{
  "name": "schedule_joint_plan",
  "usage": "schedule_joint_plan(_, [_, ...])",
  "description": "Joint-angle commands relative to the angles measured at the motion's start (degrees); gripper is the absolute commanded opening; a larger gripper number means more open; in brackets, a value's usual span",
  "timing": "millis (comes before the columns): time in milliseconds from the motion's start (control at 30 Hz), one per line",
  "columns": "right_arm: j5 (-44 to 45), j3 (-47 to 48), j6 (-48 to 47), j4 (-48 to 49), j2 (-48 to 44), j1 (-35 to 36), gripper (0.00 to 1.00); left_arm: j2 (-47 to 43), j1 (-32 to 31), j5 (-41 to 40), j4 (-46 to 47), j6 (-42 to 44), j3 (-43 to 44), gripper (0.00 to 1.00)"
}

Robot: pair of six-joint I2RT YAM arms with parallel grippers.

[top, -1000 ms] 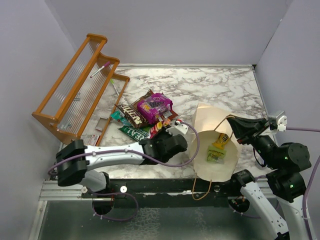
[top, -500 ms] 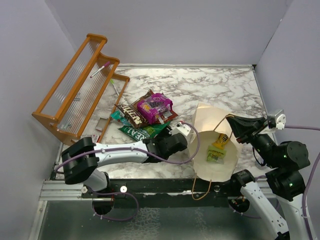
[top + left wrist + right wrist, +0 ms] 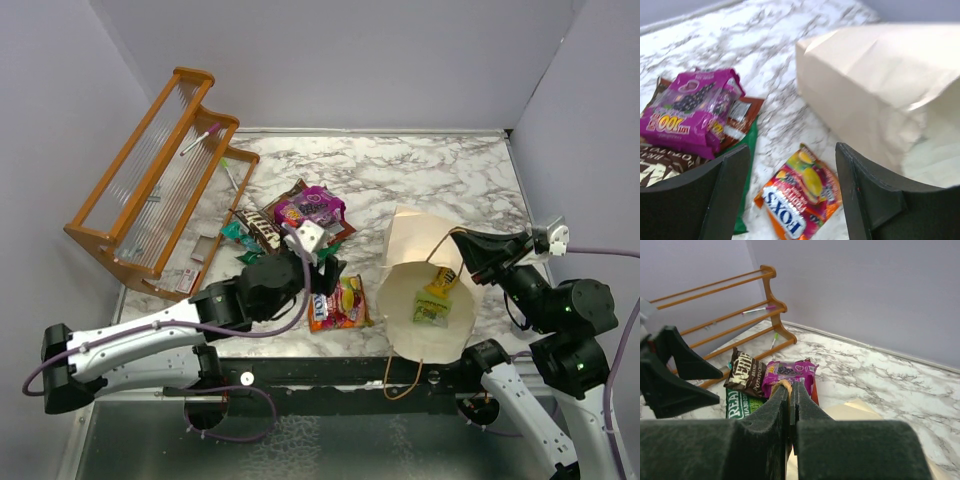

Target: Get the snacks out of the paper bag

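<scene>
The paper bag (image 3: 403, 248) stands open-mouthed at the near right of the marble surface (image 3: 420, 175). The right end effector (image 3: 790, 392) is closed tight on its thin brown cord handle (image 3: 784, 384) and holds the rim up. That grip looks the same as half a second ago.

The change is on the left. The left arm was reaching beside the bag's mouth and has since turned and risen there. A red-orange FOXS packet (image 3: 337, 303) now lies flat on the surface just left of the bag, at a spot that was bare a moment ago. The left end effector (image 3: 792, 187) hangs above that packet with its fingers spread wide and nothing between them. I judge that the packet has just been let go.

That makes 1 more snack out. It lies near the magenta-purple packet (image 3: 311, 207), the brown packets (image 3: 262, 228) and the green bag (image 3: 747, 165), which are heaped further back.

The task is not finished. The overhead view into the bag shows at least 2 small packets still at the bottom, a yellow one (image 3: 441, 279) and a yellow-green one (image 3: 432, 311). The left arm probably has to go back into the mouth for them while the right keeps the bag open.
</scene>
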Motion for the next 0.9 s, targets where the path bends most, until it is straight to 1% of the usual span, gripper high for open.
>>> schedule_joint_plan(0, [0.2,0.8,0.3,1.7,0.0,0.0,0.02,-7.1,0.3,9.5,10.3,-1.2,-2.5,0.73])
schedule_joint_plan(67, [0.2,0.8,0.4,1.8,0.0,0.0,0.02,-8.0,0.3,14.9,12.8,-0.6,-2.7,0.73])
schedule_joint_plan(133, [0.0,0.9,0.6,1.8,0.1,0.0,0.03,-6.9,0.3,21.0,15.1,-0.5,-2.4,0.73])
schedule_joint_plan(233, [-0.2,1.1,0.8,1.8,0.3,0.0,0.02,-3.8,0.3,33.6,20.0,-1.4,-1.6,0.73])
schedule_joint_plan(333, [-0.2,1.4,0.9,1.6,0.0,0.0,0.02,0.8,0.2,45.7,28.5,-4.3,-1.5,0.77])
schedule_joint_plan(400, [0.0,1.5,0.8,1.4,0.0,0.0,0.02,4.7,-0.1,50.8,32.3,-5.5,-0.9,0.77])
schedule_joint_plan(467, [0.3,1.9,0.6,1.2,0.0,0.0,0.02,8.6,-1.2,52.5,32.4,-4.5,0.5,0.77])
schedule_joint_plan(533, [0.6,2.4,0.2,0.7,0.1,0.0,0.02,11.6,-3.3,51.8,31.7,-1.8,1.6,0.76])
schedule_joint_plan(567, [0.7,2.7,-0.1,0.6,0.1,0.0,0.02,12.9,-5.5,50.2,30.9,0.5,2.3,0.76])
schedule_joint_plan(633, [1.0,3.0,-0.4,0.2,0.0,0.0,0.02,16.4,-10.5,43.0,25.7,7.3,5.1,0.75])
schedule_joint_plan(667, [1.1,3.0,-0.4,0.1,0.0,0.0,0.02,18.5,-13.3,38.3,21.7,11.5,7.3,0.74])
schedule_joint_plan(700, [1.1,3.0,-0.4,0.1,0.0,0.0,0.02,21.0,-15.4,31.5,18.3,14.5,9.4,0.72])
schedule_joint_plan(733, [1.1,3.0,-0.4,0.1,-0.1,0.0,0.02,23.5,-17.0,27.3,15.0,16.7,11.6,0.71])
schedule_joint_plan(767, [1.1,3.0,-0.4,0.0,-0.2,0.0,0.02,26.0,-18.0,23.8,12.6,18.2,13.3,0.71])
schedule_joint_plan(867, [0.7,2.5,0.0,0.3,-0.4,0.1,0.02,32.1,-19.4,18.0,8.9,21.7,16.9,0.70])
